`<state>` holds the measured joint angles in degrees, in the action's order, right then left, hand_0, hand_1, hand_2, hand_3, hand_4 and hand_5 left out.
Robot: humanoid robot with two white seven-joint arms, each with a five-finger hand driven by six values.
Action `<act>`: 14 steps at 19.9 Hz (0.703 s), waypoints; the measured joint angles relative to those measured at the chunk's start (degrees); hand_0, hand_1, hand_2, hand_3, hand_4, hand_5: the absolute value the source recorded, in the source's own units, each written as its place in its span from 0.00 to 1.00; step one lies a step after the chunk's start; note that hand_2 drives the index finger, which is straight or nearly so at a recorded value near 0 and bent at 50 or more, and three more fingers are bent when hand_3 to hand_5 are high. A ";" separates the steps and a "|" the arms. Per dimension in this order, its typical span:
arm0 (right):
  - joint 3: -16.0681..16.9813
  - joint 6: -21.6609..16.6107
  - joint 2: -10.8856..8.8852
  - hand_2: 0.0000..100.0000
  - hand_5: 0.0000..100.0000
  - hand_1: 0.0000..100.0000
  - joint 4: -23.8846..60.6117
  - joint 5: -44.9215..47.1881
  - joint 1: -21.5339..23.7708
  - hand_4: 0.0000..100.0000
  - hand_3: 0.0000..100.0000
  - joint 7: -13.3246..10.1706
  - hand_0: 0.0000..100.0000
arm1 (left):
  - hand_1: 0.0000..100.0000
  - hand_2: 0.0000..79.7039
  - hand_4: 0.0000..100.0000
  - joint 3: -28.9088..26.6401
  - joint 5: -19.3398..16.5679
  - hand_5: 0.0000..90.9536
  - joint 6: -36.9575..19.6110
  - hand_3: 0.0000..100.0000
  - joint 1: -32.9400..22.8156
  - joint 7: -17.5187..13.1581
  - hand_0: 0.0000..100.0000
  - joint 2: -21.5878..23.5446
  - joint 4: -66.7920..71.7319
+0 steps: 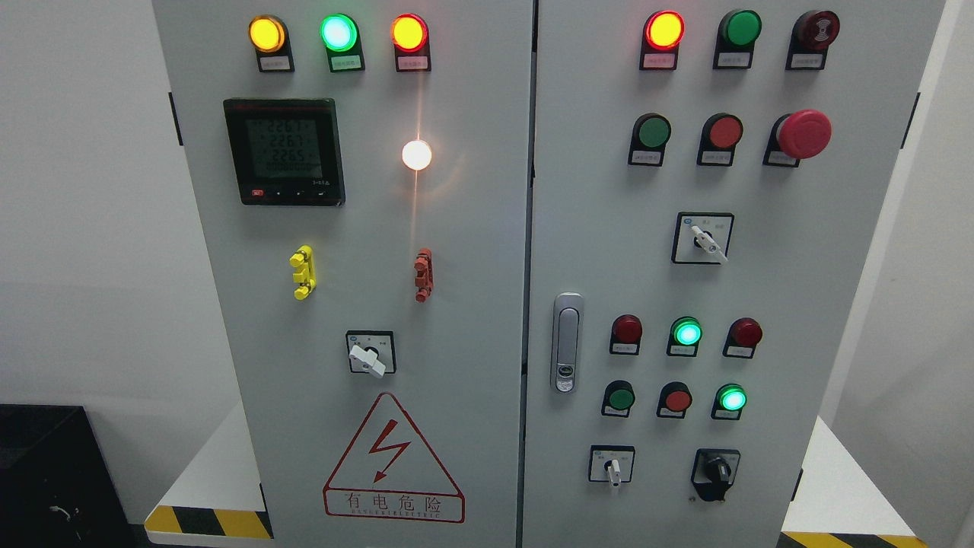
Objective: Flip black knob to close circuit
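From the head camera I see a big grey electrical cabinet (472,320) with two doors. I cannot see either hand of my robot, so I cannot tell if they are open or closed. The black knob (715,470) sits low on the right door, near the bottom right corner, just right of a small white switch (613,468). Above it glow two green lights (687,332) among dark red ones. A big red stop button (803,134) sits higher up. The left door has a meter screen (283,151), a bright white light (416,154) and a red lightning warning sign (393,460).
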<state>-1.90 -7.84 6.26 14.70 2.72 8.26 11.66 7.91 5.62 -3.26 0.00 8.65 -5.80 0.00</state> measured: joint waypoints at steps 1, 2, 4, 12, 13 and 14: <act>-0.20 0.00 -0.04 0.00 0.00 0.11 -0.24 -0.41 -0.13 0.00 0.00 0.06 0.00 | 0.56 0.00 0.00 0.00 0.00 0.00 0.00 0.00 0.00 0.00 0.12 0.00 0.00; -0.43 0.00 -0.09 0.00 0.00 0.11 -0.53 -0.84 -0.24 0.00 0.00 0.21 0.00 | 0.56 0.00 0.00 0.00 0.00 0.00 0.00 0.00 0.00 0.00 0.12 0.00 0.00; -0.76 -0.04 -0.17 0.00 0.00 0.11 -0.97 -1.42 -0.44 0.00 0.00 0.13 0.00 | 0.56 0.00 0.00 0.00 0.00 0.00 0.00 0.00 0.00 0.00 0.12 0.00 0.00; -1.60 -0.50 -0.39 0.00 0.00 0.11 -2.11 -2.38 -0.68 0.00 0.00 -0.82 0.00 | 0.56 0.00 0.00 0.00 0.00 0.00 0.00 0.00 0.00 0.00 0.12 0.00 0.00; -1.62 -0.58 -0.44 0.00 0.00 0.11 -2.15 -2.45 -0.65 0.00 0.00 -0.83 0.00 | 0.56 0.00 0.00 0.00 0.00 0.00 0.00 0.00 0.00 0.00 0.12 0.00 0.00; -1.63 -0.85 -0.48 0.00 0.00 0.10 -2.14 -2.50 -0.59 0.00 0.00 -0.77 0.00 | 0.56 0.00 0.00 0.00 0.00 0.00 0.00 0.00 0.00 0.00 0.12 0.00 0.00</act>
<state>-3.53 -8.69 5.78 12.55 0.22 7.67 10.89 7.91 5.62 -3.26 0.00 8.66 -5.80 0.00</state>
